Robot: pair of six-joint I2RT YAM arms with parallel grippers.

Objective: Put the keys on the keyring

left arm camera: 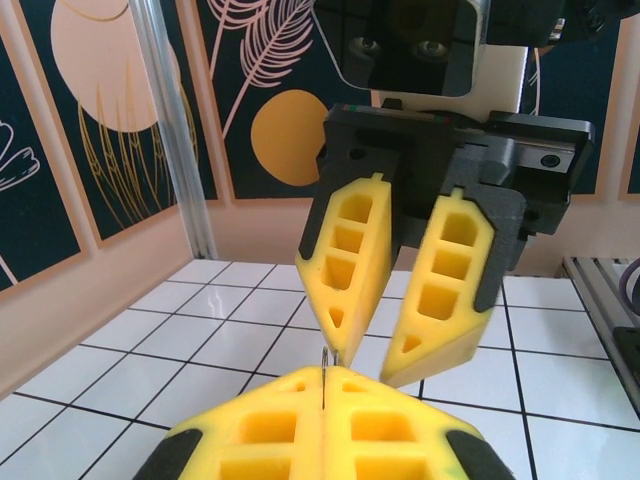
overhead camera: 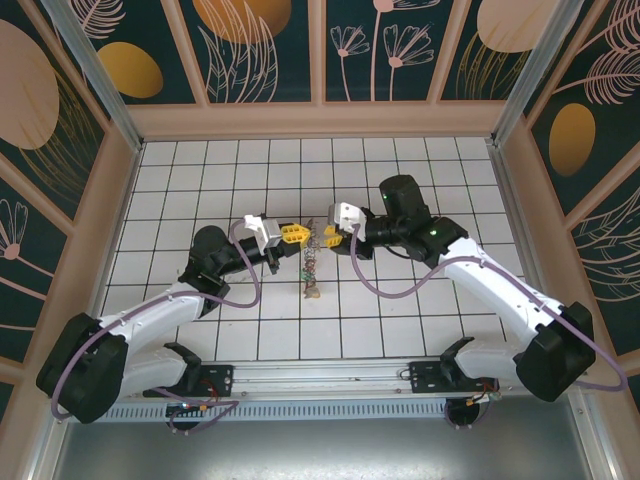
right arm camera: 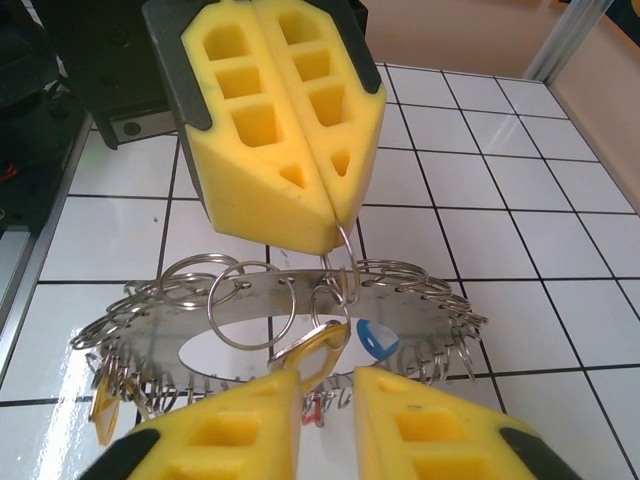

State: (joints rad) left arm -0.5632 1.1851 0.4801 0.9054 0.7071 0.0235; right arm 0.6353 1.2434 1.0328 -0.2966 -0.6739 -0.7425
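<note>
Hanging over the tiled bench: keyring, a flat grey plate edged with many wire loops. The left fingers are fully closed, pinching one loop at the keyring's top edge. The right fingers sit beside the keyring's upper part, slightly apart, gripping nothing visible. A yellow-headed key sits at their gap. Blue-white tag on the keyring, marking unreadable.
</note>
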